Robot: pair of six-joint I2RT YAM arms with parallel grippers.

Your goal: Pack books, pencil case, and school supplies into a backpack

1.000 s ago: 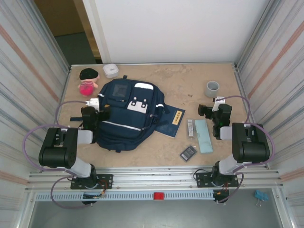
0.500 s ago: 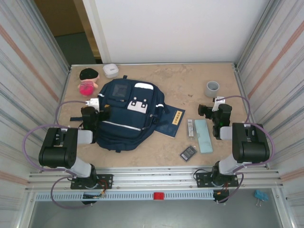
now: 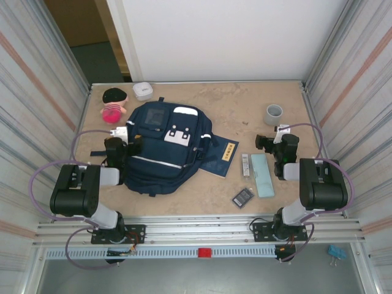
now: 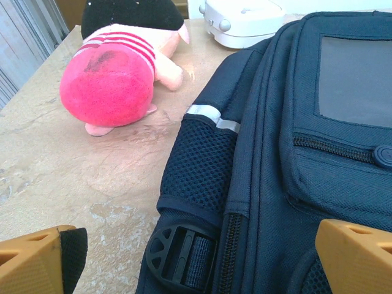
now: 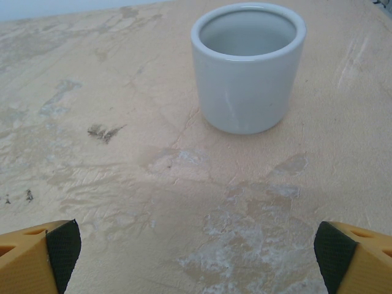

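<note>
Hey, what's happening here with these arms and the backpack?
Nothing is packed yet. The backpack lies on the table with the book, pencil case, silvery bar and gridded pad loose to its right. The left gripper, open and empty, sits at the backpack's left side; the right gripper, also open, faces a grey cup.

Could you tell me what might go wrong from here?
The grey cup stands ahead of the open right gripper; a forward reach could topple it. The silvery bar lies beside the pencil case, so grasping one may shove the other. The book lies against the backpack; shifting the backpack could drag it.
</note>
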